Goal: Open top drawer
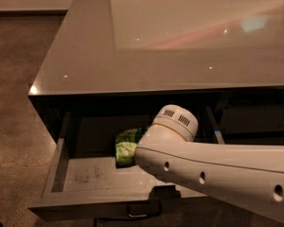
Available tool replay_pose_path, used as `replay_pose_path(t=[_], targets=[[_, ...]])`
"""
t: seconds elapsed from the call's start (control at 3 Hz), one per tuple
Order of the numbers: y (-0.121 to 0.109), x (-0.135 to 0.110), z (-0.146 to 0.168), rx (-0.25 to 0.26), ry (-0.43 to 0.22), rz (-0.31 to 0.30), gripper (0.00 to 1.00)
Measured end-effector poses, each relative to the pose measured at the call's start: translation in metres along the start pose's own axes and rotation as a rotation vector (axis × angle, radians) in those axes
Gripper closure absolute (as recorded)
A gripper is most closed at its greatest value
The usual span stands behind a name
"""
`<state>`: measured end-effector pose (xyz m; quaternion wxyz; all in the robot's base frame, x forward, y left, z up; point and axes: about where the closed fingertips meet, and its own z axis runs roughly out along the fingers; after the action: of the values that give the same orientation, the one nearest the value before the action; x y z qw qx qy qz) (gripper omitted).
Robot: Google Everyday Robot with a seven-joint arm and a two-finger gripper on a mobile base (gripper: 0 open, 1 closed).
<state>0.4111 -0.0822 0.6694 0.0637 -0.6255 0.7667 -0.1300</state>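
The top drawer (87,176) stands pulled out under the grey countertop. Its pale scuffed floor and left side wall show. Its dark front (80,212) faces the bottom edge of the view, with the small handle (141,213) at its centre. My white arm (217,174) reaches in from the right across the drawer. Only a dark part of my gripper (164,192) shows, under the arm and right at the drawer's front edge above the handle. A green snack bag (127,145) lies inside the drawer, at the back and partly behind the arm.
The grey countertop (132,56) spans the upper view, with a glossy reflective panel (203,13) set in it. A dark open recess (255,117) lies to the right of the drawer. Speckled brown floor (14,103) lies to the left.
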Motion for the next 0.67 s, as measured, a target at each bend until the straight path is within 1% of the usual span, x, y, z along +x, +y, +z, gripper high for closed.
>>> replay_pose_path(t=[0.33, 0.67], targets=[[0.0000, 0.0000, 0.0000, 0.000, 0.000, 0.000, 0.12], [0.0000, 0.0000, 0.0000, 0.000, 0.000, 0.000, 0.00]])
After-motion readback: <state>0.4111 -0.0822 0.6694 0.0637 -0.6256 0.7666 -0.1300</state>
